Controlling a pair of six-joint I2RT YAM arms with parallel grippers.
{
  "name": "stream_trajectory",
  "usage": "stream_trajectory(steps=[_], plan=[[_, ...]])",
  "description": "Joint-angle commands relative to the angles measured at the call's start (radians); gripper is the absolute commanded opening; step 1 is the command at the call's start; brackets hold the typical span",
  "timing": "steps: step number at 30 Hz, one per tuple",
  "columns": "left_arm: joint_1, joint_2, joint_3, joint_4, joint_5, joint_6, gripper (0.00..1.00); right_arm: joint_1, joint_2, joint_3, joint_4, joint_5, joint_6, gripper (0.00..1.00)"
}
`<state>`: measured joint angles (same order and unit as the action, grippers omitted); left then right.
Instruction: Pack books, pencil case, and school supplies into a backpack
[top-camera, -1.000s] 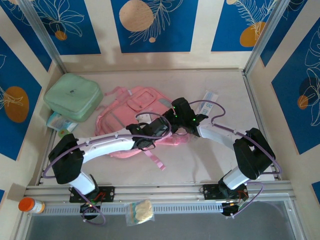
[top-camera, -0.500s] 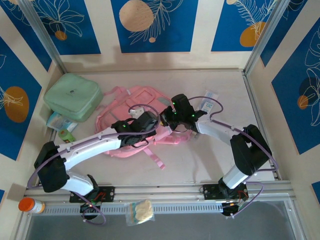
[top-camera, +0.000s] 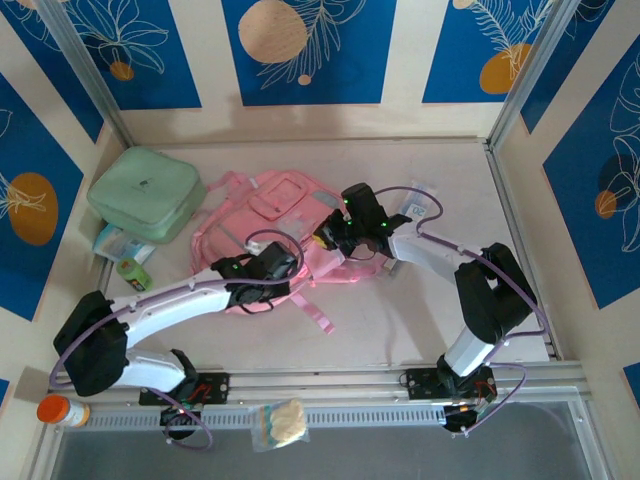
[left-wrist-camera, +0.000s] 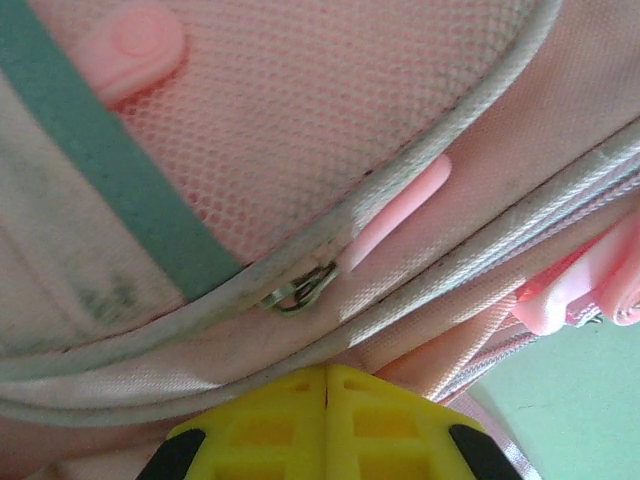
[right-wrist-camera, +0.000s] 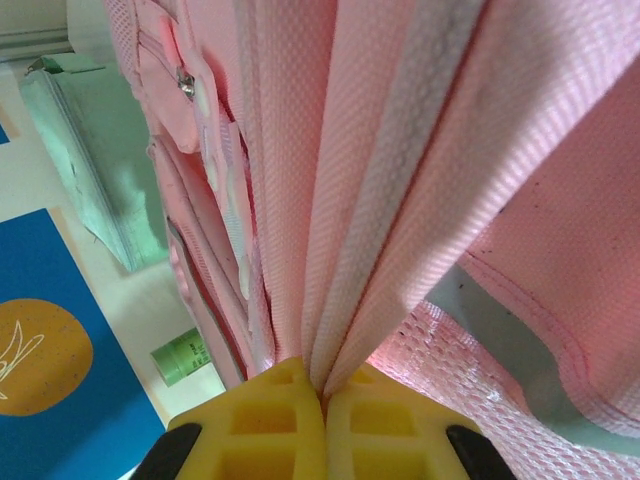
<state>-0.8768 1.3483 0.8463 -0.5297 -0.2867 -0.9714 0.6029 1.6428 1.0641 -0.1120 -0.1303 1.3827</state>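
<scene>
Mint-green case (top-camera: 145, 193): parked just beside the far-left corner of the backpack (top-camera: 278, 198), out of the action.
Left gripper (left-wrist-camera: 327, 378): it has slid leftward along the backpack's near edge in the last second. Now its yellow fingers are pressed together right under a metal zip slider (left-wrist-camera: 298, 293). Whether a fold of fabric is nipped between them, I can't tell.
Backpack: lying front pockets up between the mint-green case and the pencil case. By my read it isn't open enough yet to take anything.
Right gripper (right-wrist-camera: 323, 392): clamped tight on a fold at the backpack's right side, zip tape running straight into the jaws. It has crept a little leftward too, and the fabric stands in taut pleats.
Pencil case (top-camera: 421, 206): on the table just right of the backpack, waiting its turn.
Zip slider: my guess is one arm anchors while the other hunts the puller, so opening comes before packing.
</scene>
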Motion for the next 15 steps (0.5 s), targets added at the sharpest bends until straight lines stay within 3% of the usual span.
stream_trajectory(steps=[1, 11, 15], plan=[[0.012, 0.044, -0.003, 0.097, 0.022, 0.051, 0.07, 0.016, 0.012, 0.046, 0.023, -0.024, -0.017, 0.0], [0.029, 0.068, -0.017, 0.175, -0.008, 0.061, 0.19, 0.028, 0.007, 0.046, 0.025, -0.023, -0.012, 0.0], [0.033, 0.075, -0.013, 0.177, -0.033, 0.053, 0.15, 0.028, 0.006, 0.046, 0.03, -0.022, -0.012, 0.0]])
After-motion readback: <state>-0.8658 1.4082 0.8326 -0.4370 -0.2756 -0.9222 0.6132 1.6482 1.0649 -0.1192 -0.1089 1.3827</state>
